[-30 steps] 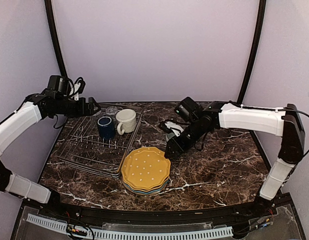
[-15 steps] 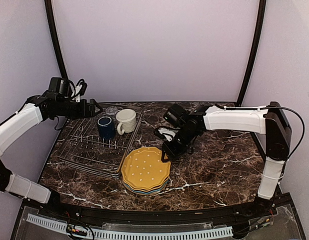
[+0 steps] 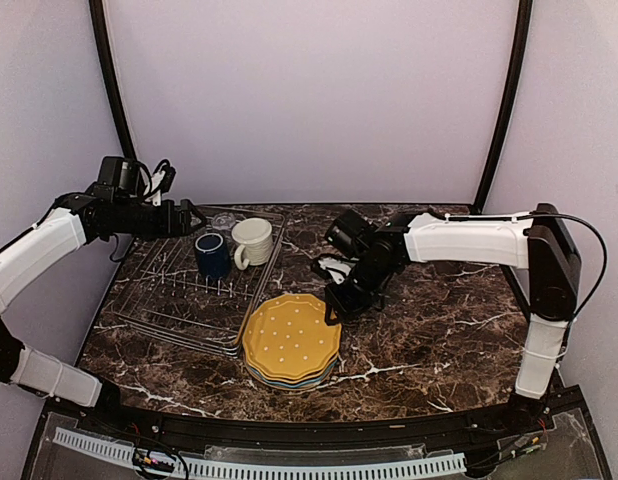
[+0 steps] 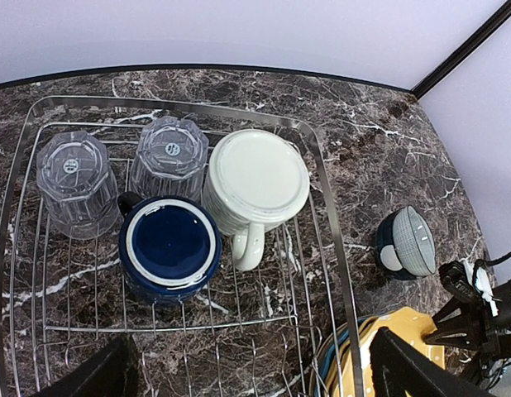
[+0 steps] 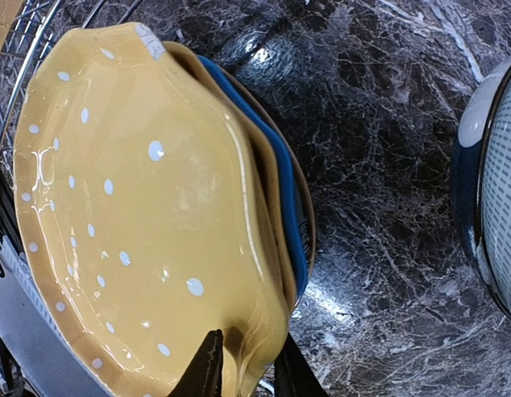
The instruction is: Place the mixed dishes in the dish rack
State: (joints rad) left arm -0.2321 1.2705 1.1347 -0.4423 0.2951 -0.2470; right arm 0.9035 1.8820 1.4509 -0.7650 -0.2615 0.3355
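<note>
A stack of scalloped plates lies right of the dish rack (image 3: pixel 159 290), with the yellow white-dotted plate (image 3: pixel 289 338) on top. My right gripper (image 3: pixel 334 305) is at the stack's far right rim. In the right wrist view its jaws (image 5: pixel 243 364) pinch the yellow plate's rim (image 5: pixel 140 207), above a cream plate and the blue plate (image 5: pixel 288 223). The rack (image 4: pixel 322 207) holds the navy mug (image 4: pixel 171 244), the cream ribbed mug (image 4: pixel 257 178) and two clear tumblers (image 4: pixel 74 178). My left gripper (image 3: pixel 189 215) hovers open and empty above the rack (image 4: pixel 264 364).
A small bowl (image 3: pixel 339 262), dark blue outside and pale inside, stands on the marble table just behind my right gripper; it also shows in the left wrist view (image 4: pixel 407 241) and the right wrist view (image 5: pixel 495 190). The rack's near rows hold nothing.
My right arm has moved left and down to the far right rim of the plate stack. The left arm has barely shifted.
</note>
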